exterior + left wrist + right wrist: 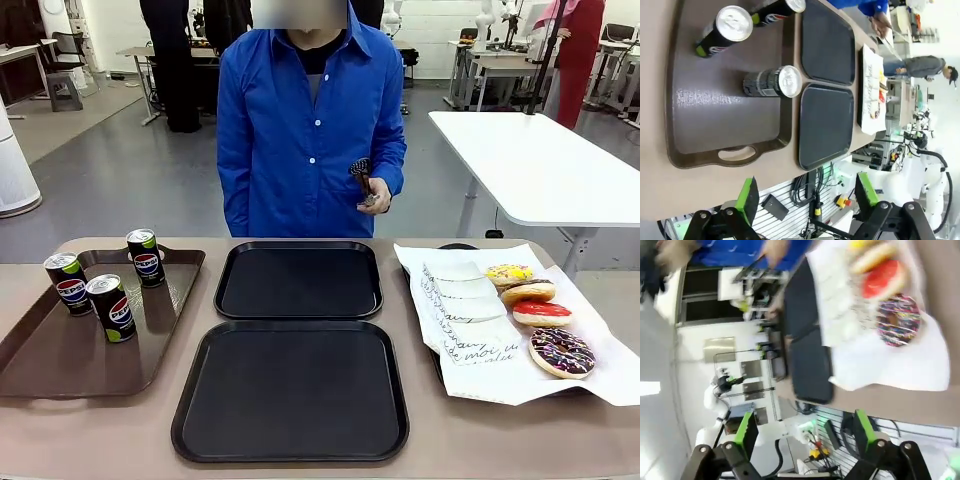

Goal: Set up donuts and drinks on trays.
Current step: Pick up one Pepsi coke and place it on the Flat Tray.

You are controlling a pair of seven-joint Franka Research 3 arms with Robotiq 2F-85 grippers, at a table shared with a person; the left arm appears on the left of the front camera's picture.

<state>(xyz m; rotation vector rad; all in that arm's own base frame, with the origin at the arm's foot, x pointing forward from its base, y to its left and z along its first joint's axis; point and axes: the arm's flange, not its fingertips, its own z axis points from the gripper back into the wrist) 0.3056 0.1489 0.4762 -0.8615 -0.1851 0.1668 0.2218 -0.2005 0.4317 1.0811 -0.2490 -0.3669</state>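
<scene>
Black trays (298,283) smooth plastic, slight sheen. Brown tray (70,350) glossier plastic. Cans (111,307) shiny metal, silver tops. Paper (470,350) white, matt, creased. Red-iced donut (542,313) glossy. Table (100,430) matt. Shirt (290,130) blue cloth.

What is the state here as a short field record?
Drinks: three slim black Pepsi cans upright on the brown plastic tray, robot's left.
Donuts: four ring donuts on white printed paper, robot's right.
Trays: two black rectangular plastic trays, mid-table, nothing on them.
Grippers: left gripper open; right gripper open.
Person: hand holds a dark tool.
</scene>
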